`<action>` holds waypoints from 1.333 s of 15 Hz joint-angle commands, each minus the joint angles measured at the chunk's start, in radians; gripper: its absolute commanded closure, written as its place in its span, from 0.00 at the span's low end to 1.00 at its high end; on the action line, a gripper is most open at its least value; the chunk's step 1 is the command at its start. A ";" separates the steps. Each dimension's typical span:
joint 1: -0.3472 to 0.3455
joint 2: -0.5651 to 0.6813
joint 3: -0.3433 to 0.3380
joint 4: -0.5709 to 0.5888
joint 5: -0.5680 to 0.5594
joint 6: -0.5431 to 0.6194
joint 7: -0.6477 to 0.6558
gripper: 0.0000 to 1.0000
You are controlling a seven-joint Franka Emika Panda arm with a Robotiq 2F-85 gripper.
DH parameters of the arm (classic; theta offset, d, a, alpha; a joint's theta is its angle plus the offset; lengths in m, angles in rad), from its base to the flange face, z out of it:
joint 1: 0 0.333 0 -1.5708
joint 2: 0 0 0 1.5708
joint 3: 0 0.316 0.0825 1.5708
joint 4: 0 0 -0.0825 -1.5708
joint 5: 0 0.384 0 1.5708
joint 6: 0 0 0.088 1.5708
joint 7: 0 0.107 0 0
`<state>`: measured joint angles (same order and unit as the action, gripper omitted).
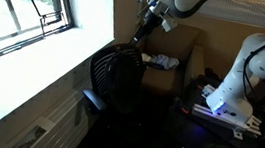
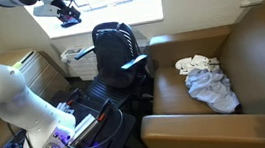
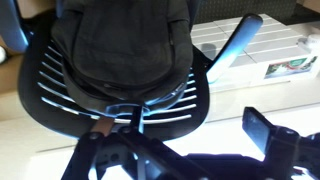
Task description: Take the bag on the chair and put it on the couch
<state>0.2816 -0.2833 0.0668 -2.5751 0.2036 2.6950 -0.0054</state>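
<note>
The black bag (image 1: 124, 81) sits on the seat of the black mesh office chair (image 1: 100, 70), leaning against its backrest. Both also show in an exterior view, the bag (image 2: 115, 46) on the chair (image 2: 132, 72). In the wrist view the bag (image 3: 120, 40) fills the top, with the chair's slatted backrest (image 3: 60, 85) around it. My gripper (image 1: 143, 30) hangs above and behind the chair, near the window (image 2: 65, 13). It is open and empty (image 3: 175, 150). The brown couch (image 1: 181, 44) (image 2: 256, 55) stands beside the chair.
A white-grey cloth bundle (image 1: 161, 60) (image 2: 207, 82) lies on the couch seat. The robot's white base (image 1: 237, 81) (image 2: 9, 98) stands on a cart with cables. A white radiator (image 2: 75, 58) (image 3: 265, 50) and the window sill (image 1: 33, 63) are behind the chair.
</note>
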 commanded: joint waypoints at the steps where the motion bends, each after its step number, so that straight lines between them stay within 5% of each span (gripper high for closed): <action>1: 0.009 0.232 0.093 0.194 -0.003 0.054 0.064 0.00; 2: 0.021 0.284 0.110 0.256 0.007 0.037 0.047 0.00; 3: -0.002 0.156 0.109 0.134 0.002 0.037 0.054 0.00; 6: 0.003 0.274 0.136 0.241 -0.004 0.037 0.062 0.00; 12: -0.115 0.417 0.084 0.307 0.366 -0.081 -0.071 0.00; 18: -0.181 0.452 0.071 0.280 0.352 -0.064 -0.028 0.00; 20: -0.167 0.493 0.064 0.343 0.299 -0.124 0.094 0.00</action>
<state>0.1177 0.1688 0.1257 -2.2950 0.5309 2.6335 -0.0334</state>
